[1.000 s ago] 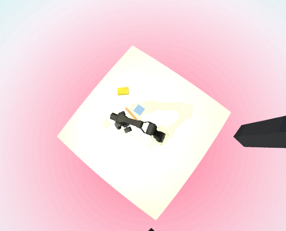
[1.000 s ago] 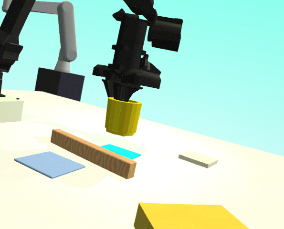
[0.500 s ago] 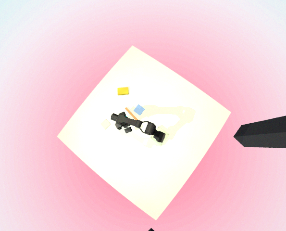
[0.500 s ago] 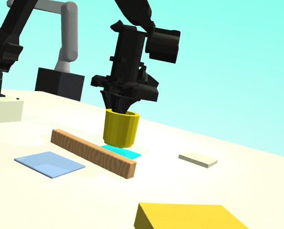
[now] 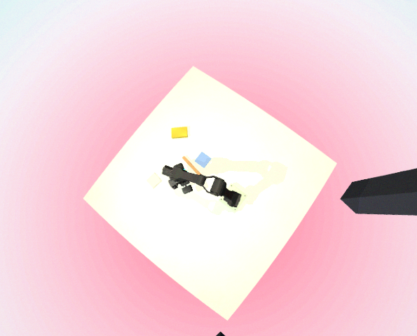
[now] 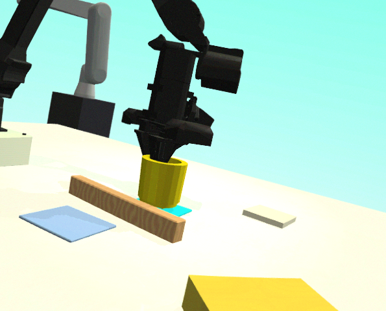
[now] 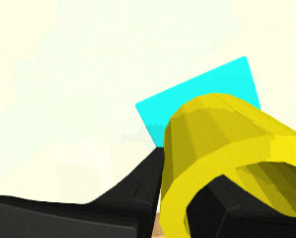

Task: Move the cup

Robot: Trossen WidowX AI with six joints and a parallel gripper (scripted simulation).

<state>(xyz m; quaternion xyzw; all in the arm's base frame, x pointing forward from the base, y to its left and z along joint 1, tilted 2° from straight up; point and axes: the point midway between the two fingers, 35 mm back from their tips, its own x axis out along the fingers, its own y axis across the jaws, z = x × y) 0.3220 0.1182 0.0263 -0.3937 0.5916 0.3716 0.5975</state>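
pincer (image 6: 159, 154) clamped on cup (image 6: 161, 182) rim | wooden bar (image 6: 126, 207) just beside | blue pad (image 6: 67, 222) beyond

Cup (image 6: 161, 182): yellow, held by the black gripper (image 6: 159, 152); pad (image 6: 178, 210) beneath it: cyan. Bar (image 6: 126, 207) beside it: brown wood grain; pad (image 6: 67, 222) beyond: pale blue.

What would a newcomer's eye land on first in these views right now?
The yellow cup, pinched at its rim by the black gripper, sits low over the cyan pad at table centre. Just in front lies the wooden bar, with the pale blue pad beyond it.
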